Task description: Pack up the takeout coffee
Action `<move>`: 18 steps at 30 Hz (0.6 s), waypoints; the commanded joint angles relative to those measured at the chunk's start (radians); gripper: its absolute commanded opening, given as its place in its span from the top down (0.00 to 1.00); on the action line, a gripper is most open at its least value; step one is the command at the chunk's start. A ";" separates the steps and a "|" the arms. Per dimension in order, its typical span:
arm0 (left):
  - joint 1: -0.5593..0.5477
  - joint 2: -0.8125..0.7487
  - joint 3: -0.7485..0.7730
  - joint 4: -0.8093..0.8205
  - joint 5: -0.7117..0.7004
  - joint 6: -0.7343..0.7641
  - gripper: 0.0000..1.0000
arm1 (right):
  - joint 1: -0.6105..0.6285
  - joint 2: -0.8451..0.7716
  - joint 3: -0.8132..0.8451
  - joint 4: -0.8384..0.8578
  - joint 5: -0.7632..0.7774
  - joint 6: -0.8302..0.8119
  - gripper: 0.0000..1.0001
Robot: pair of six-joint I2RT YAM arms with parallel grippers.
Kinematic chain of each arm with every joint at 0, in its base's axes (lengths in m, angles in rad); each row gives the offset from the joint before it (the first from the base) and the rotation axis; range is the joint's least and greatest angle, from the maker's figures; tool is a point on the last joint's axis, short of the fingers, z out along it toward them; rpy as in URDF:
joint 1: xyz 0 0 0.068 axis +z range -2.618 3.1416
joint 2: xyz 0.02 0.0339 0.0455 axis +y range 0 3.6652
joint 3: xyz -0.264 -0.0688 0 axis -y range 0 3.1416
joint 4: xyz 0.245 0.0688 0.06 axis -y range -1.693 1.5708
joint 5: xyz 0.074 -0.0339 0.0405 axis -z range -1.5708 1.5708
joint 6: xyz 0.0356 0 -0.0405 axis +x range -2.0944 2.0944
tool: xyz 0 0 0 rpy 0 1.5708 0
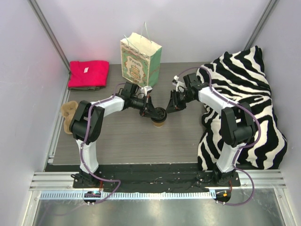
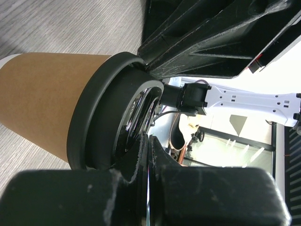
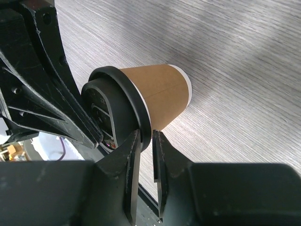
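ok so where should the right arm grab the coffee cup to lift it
Probably the tan wall of the cup just under the black lid, coming in level from the right. It stands upright and widens upward, so the rim stops slipping, and the left gripper is at the lid's top.

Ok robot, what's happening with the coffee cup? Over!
Left gripper shut on rim of black lid. Right gripper: jaws barely apart beside that rim, grip unclear. Lid on the kraft cup. Paper bag upright beyond the arms.
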 commanded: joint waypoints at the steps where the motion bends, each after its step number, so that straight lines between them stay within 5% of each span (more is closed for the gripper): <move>1: 0.004 0.062 -0.010 -0.085 -0.124 0.070 1.00 | 0.005 -0.016 0.039 0.022 0.030 0.023 0.76; 18: 0.010 0.081 0.014 -0.123 -0.128 0.091 1.00 | 0.014 -0.007 0.064 0.039 0.017 0.023 0.75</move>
